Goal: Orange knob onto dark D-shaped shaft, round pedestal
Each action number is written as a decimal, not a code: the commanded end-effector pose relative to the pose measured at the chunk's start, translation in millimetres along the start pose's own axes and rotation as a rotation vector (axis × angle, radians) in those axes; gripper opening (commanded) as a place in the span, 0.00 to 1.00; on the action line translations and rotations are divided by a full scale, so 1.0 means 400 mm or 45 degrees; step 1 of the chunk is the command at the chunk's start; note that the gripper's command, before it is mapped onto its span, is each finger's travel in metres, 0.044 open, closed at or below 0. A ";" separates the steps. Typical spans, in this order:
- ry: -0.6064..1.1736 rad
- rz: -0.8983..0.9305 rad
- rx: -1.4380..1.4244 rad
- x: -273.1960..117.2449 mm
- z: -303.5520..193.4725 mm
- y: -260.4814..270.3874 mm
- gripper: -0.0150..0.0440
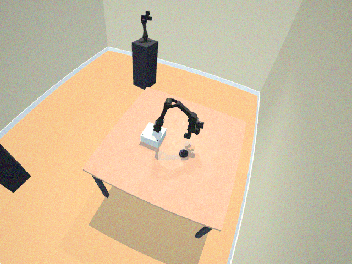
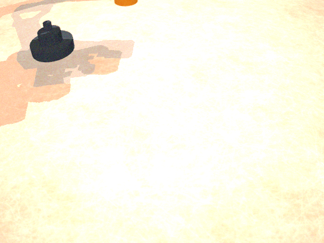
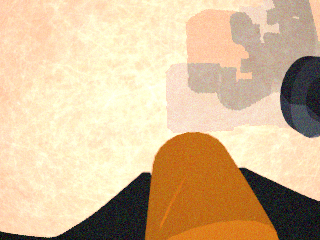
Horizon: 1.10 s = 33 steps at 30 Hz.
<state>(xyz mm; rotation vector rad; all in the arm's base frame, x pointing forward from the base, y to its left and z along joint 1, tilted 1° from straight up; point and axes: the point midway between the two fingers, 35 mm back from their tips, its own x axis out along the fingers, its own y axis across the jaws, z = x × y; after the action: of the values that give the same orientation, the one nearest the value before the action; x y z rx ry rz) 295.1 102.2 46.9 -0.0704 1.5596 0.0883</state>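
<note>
The orange knob [image 2: 125,2] [image 3: 195,200] is upright between the two black fingers in the wrist view. Only its lower end shows at the top edge of the exterior view, raised off the table. My gripper [image 1: 187,135] [image 3: 194,179] is shut on the knob; its fingers are out of view in the exterior view. The dark round pedestal [image 1: 183,153] [image 2: 52,51] [image 3: 296,112] stands on the table, with its thin shaft [image 2: 47,25] pointing up. The knob is beside the pedestal, not over it. The knob's hole and the shaft's flat side are hidden.
The arm's white base box [image 1: 149,139] stands on the table [image 1: 127,159], left of the pedestal in the top view. Shadows of the arm fall around the pedestal. A second arm [image 1: 145,28] stands on a dark column [image 1: 144,65] behind the table.
</note>
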 end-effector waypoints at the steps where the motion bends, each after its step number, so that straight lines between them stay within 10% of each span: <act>1: -0.014 0.002 0.003 -0.077 -0.005 0.003 0.25; 33: -0.017 -0.007 0.010 -0.063 0.042 -0.169 0.25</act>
<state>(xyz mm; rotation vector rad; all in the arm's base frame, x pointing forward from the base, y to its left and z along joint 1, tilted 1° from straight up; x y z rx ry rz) 316.0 43.8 75.6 -0.0643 1.5443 0.0799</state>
